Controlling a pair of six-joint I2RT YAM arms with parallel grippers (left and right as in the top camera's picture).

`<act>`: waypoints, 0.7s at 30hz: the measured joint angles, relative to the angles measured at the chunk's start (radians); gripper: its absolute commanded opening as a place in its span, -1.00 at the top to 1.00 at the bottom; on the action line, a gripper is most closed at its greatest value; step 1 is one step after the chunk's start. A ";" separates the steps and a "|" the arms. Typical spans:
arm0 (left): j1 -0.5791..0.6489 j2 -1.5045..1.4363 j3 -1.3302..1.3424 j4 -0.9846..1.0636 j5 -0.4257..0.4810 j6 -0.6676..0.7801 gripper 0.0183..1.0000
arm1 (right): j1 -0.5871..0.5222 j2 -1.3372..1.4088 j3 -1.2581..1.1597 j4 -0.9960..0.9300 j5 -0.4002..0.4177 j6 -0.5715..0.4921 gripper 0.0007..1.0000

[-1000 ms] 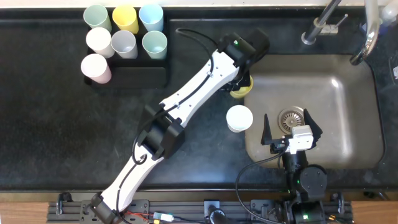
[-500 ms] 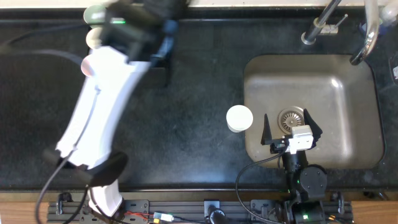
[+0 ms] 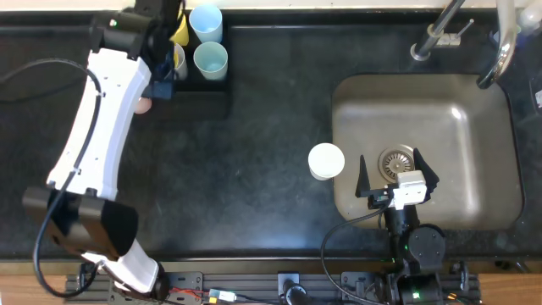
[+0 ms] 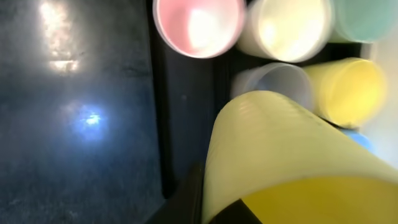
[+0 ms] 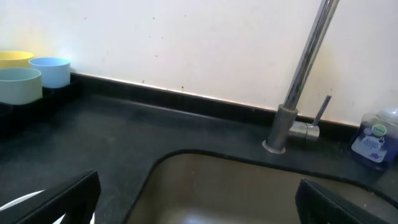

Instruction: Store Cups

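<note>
On the bench, the left arm hangs over the far-left cup rack, having swung there from the sink a second ago. The left claw grips a yellow cup, tilted just above the rack (the right claw idles, spread wide, unmoved).

The top camera looks straight down on the dark worktop and steel sink, with the arm bases along its lower edge. The left wrist camera hangs close above the cup rack, which the top view also shows. It faces down into the cups, with a yellow cup hard against the lens. The right wrist camera sits low at the sink, facing level across the worktop to the back wall. It shares the faucet, blue cup and teal cup with the top view.
</note>
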 measured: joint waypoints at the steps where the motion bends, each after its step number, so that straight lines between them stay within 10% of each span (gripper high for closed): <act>1: 0.009 -0.001 -0.026 0.013 0.017 -0.001 0.96 | 0.000 0.000 0.000 -0.001 0.000 0.001 -0.99; 21: 0.097 -0.018 -0.285 0.166 0.201 -0.016 0.96 | 0.000 0.000 0.000 0.000 0.000 0.000 -1.00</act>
